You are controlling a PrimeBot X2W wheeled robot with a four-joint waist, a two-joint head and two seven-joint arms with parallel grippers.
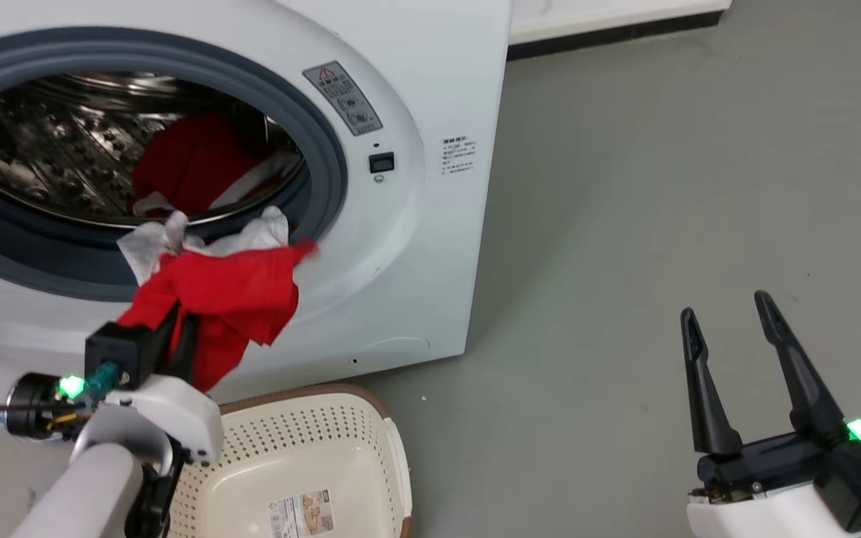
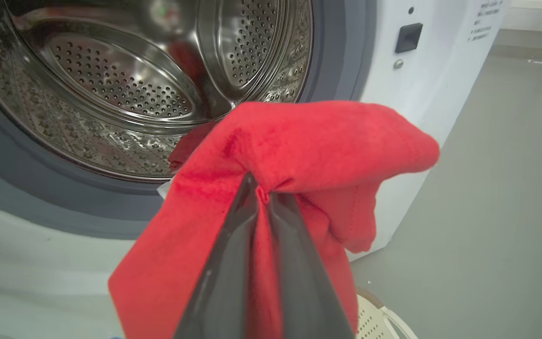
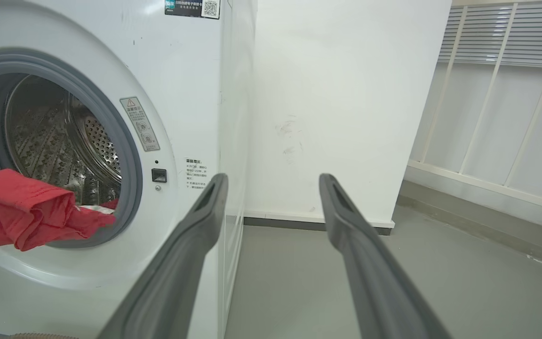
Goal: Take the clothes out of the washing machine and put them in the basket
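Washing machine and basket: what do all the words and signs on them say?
No words are readable.
Grey sticker on the washing machine: a red warning triangle; words too small.
Small print beside it: too blurred.
Label in the basket: too small.
Dark sticker up top: a square code; words unreadable.

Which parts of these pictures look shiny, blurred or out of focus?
Head view: glare speckles the steel drum, and the red garment has a smeared tip. Left wrist view: the drum mirrors some red. Right wrist view: the right gripper looks soft up close.
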